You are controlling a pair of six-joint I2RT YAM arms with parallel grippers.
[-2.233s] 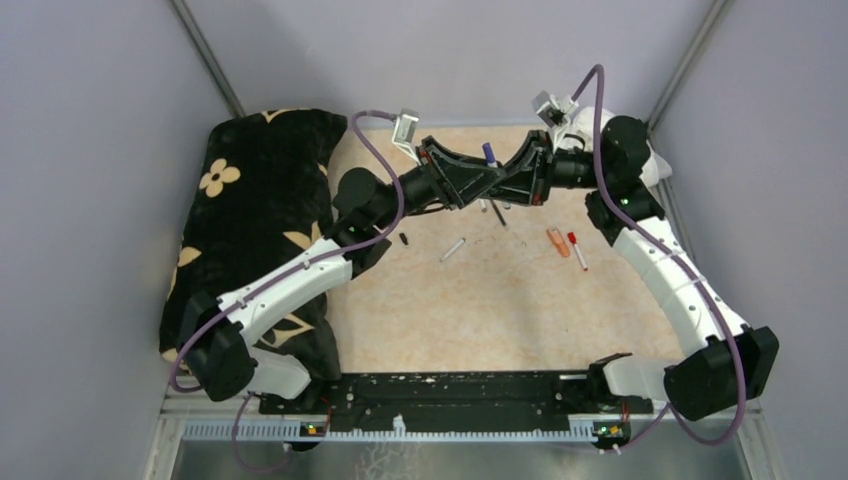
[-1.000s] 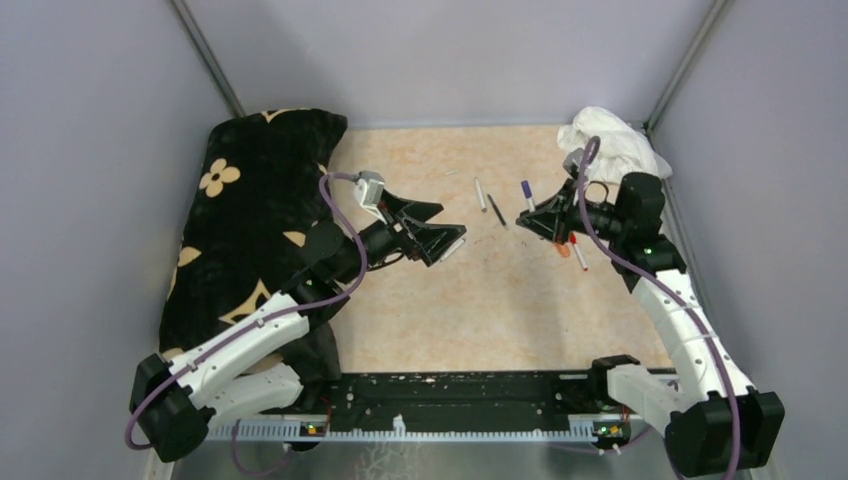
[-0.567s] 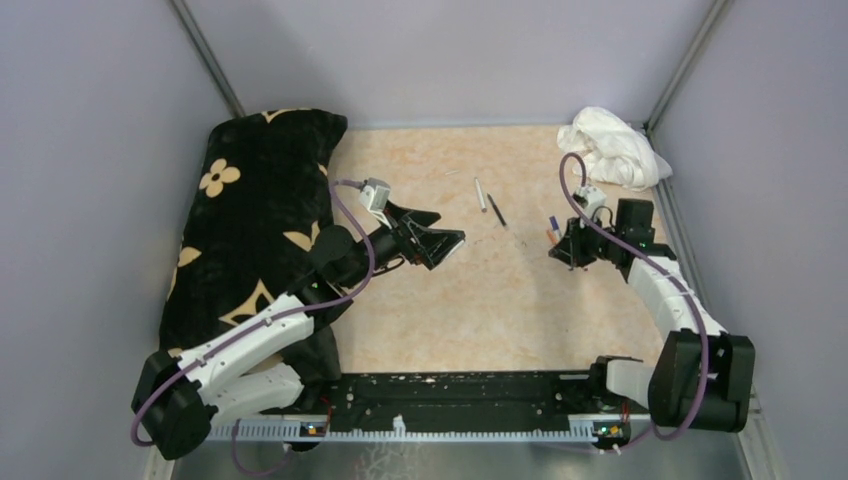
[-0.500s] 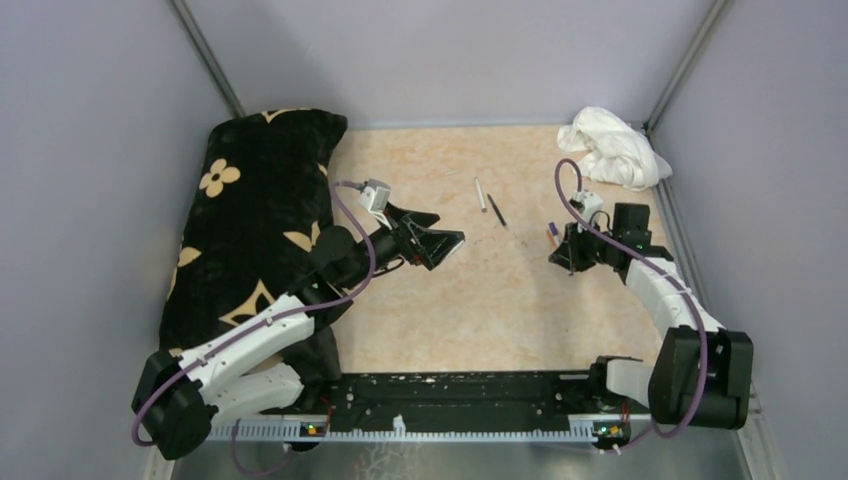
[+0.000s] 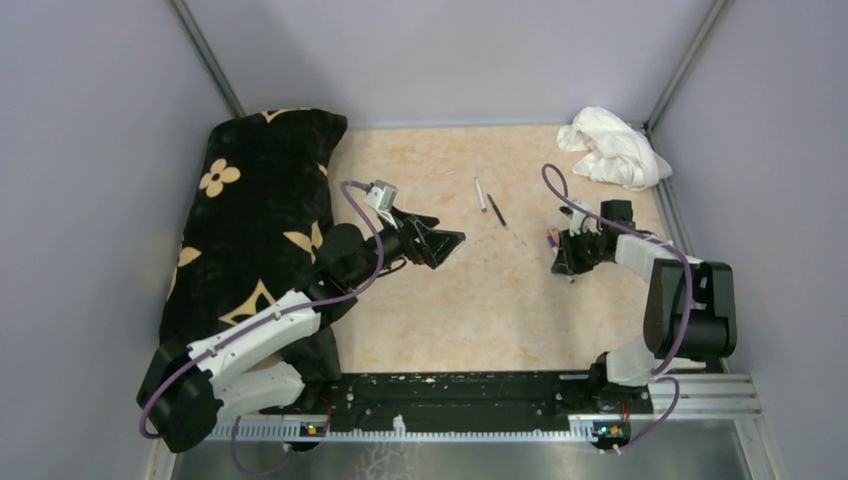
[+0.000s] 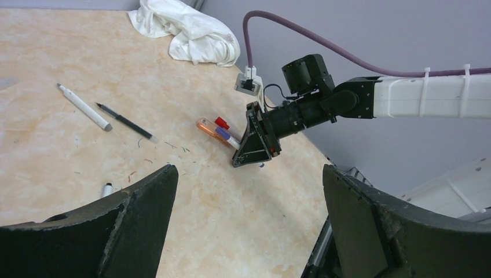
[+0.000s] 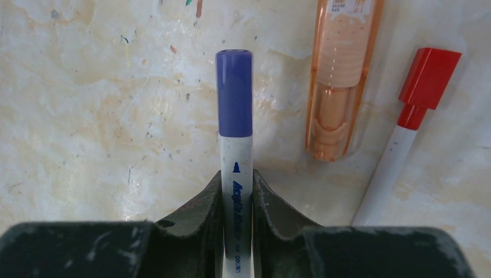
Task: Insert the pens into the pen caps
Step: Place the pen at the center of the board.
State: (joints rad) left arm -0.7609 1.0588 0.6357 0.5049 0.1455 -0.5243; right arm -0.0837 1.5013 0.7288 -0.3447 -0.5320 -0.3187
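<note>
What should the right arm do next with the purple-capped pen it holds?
Probably open the jaws of the right gripper and release the purple-capped pen: its cap is on, and it seems low over the table, beside the orange highlighter and red-capped pen.

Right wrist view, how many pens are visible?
3: a purple-capped pen in the right gripper, an orange highlighter beside it, a red-capped pen farthest right. Others may lie outside this view.

Arms have split from the mid-air mate-up: right pincer (image 7: 236,179) came down to the bench with the purple-capped pen (image 7: 234,116) between its fingers, now landed just left of the orange highlighter (image 7: 339,87) and red-capped pen (image 7: 405,133), elbow folded in; left pincer (image 5: 445,240) backed off leftward and lower.
</note>
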